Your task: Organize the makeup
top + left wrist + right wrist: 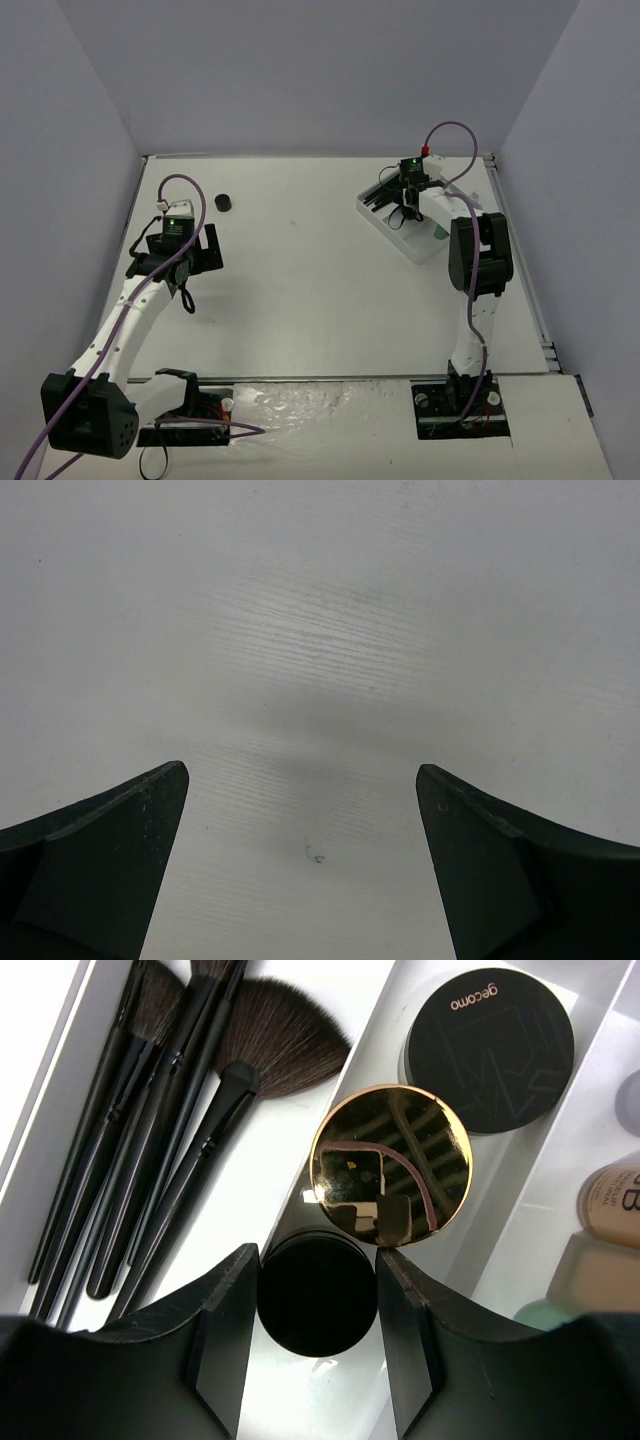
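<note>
Makeup bottles run off-frame; right jaws pinch black pot, left jaws spread.

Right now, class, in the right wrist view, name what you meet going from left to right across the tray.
Black brushes → small black pot → gold-lidded jar → large black pot → tan bottle.

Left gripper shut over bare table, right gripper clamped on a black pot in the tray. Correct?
Not quite: the left gripper is open, jaws wide apart over the table, per the left wrist view. The right gripper is indeed clamped on the black pot in the tray.
</note>
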Action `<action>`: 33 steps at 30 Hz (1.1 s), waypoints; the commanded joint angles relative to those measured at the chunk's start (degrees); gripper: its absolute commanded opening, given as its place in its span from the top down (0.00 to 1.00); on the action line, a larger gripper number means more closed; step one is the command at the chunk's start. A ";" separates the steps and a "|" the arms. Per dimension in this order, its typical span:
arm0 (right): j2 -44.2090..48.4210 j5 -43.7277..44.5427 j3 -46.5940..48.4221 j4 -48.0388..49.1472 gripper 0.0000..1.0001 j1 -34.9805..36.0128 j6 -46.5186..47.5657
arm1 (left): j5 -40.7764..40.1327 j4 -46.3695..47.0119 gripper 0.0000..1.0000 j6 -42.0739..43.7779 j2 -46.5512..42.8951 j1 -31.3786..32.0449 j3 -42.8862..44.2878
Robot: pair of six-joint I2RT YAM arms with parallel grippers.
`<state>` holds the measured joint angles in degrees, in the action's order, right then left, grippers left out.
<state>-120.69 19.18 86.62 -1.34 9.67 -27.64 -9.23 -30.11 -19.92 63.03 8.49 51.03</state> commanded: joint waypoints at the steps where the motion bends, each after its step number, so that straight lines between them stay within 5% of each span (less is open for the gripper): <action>1: -1.62 4.60 4.83 -0.06 0.99 -0.88 -1.04 | 0.09 2.18 0.03 0.76 0.17 -0.49 2.59; 4: -2.20 4.45 5.28 -0.97 0.93 -0.97 -0.96 | 0.09 2.16 0.03 0.78 0.17 -0.49 2.59; 9: -1.58 3.74 4.43 -1.12 0.63 -0.97 -1.26 | 0.31 2.14 0.03 0.85 0.17 -0.49 2.59; 13: -0.16 2.85 3.09 -1.12 0.50 -0.89 -1.27 | 0.61 2.16 0.03 0.85 0.51 -0.49 2.68; 24: 5.19 1.48 2.13 -2.08 0.29 0.52 -0.32 | 1.81 1.95 0.03 0.41 1.70 -0.49 3.38; 33: 18.83 -2.81 4.17 -3.58 0.00 5.51 4.31 | 2.91 0.58 0.03 -0.03 19.13 -0.75 19.47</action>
<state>-113.68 18.27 88.18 -6.00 12.43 -26.51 -6.61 -31.07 -19.88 74.96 8.49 61.23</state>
